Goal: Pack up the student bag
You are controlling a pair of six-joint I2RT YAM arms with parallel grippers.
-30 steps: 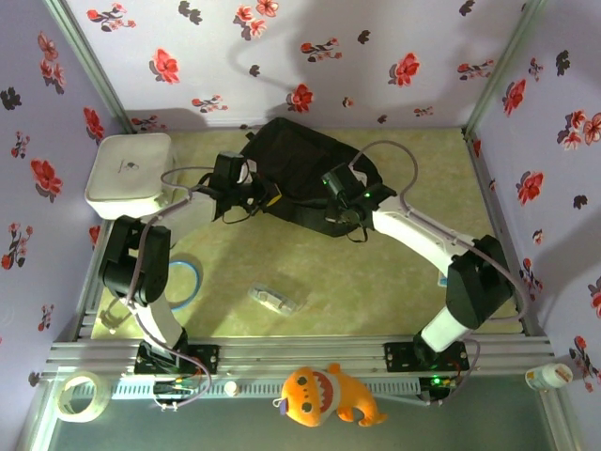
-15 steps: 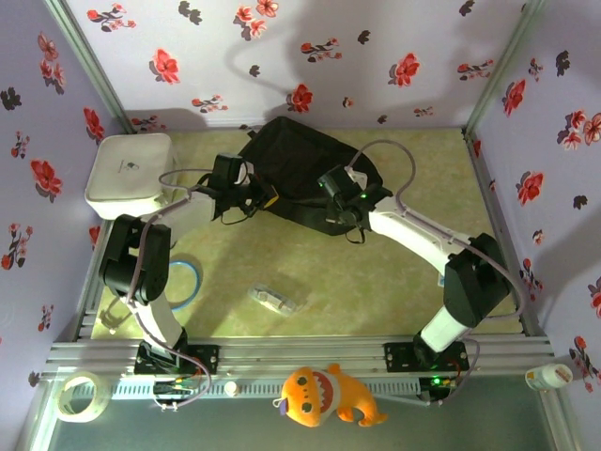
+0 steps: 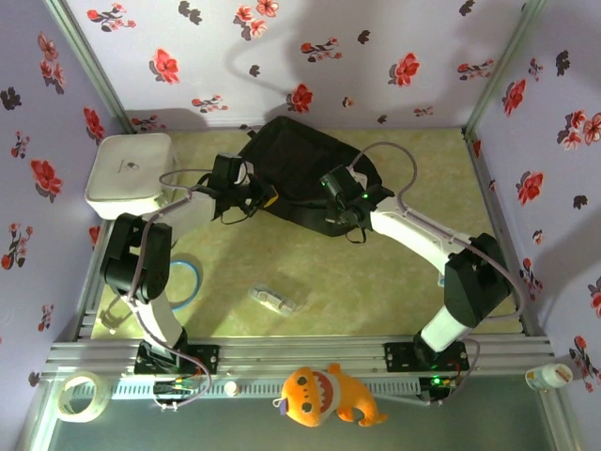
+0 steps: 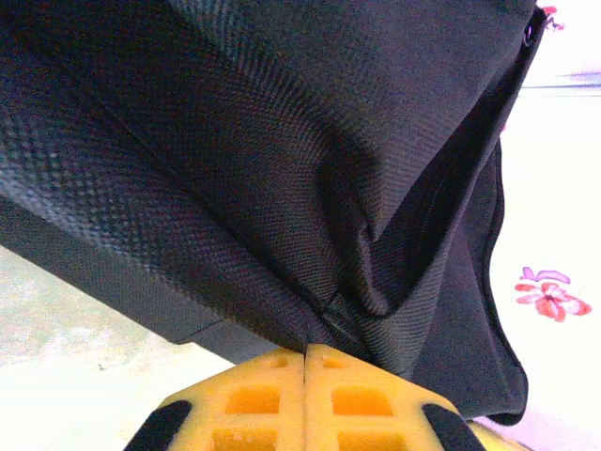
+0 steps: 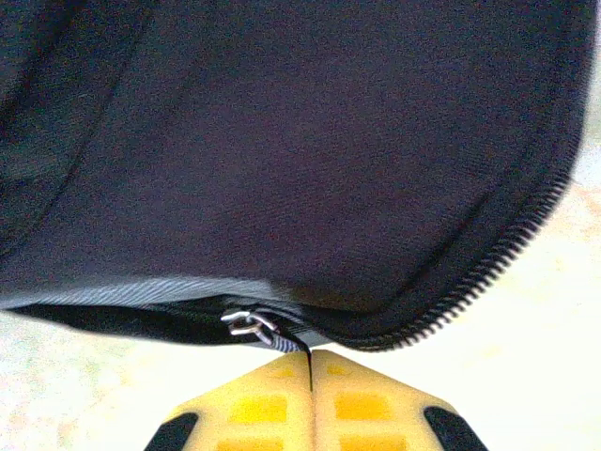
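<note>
The student bag (image 3: pixel 296 160), a black fabric backpack, lies at the back middle of the table. My left gripper (image 3: pixel 264 198) is at its near-left edge. In the left wrist view its yellow fingertips (image 4: pixel 307 350) are shut on a fold of the bag's fabric (image 4: pixel 282 169) at a seam. My right gripper (image 3: pixel 330 184) sits on the bag's near-right side. In the right wrist view its fingertips (image 5: pixel 310 353) are shut on a thin black tab beside the metal zipper slider (image 5: pixel 248 326), under the bag (image 5: pixel 300 141), where the zipper (image 5: pixel 498 254) gapes.
A white rounded hard case (image 3: pixel 130 174) stands at the back left. A blue ring (image 3: pixel 191 280) and a clear plastic item (image 3: pixel 274 300) lie on the near table. An orange plush toy (image 3: pixel 324 395), a tape roll (image 3: pixel 80 395) and a white bottle (image 3: pixel 547 377) sit by the front rail.
My right gripper has barely moved at the bag's near edge, and the fabric there looks the same. The left gripper has stayed in place.
</note>
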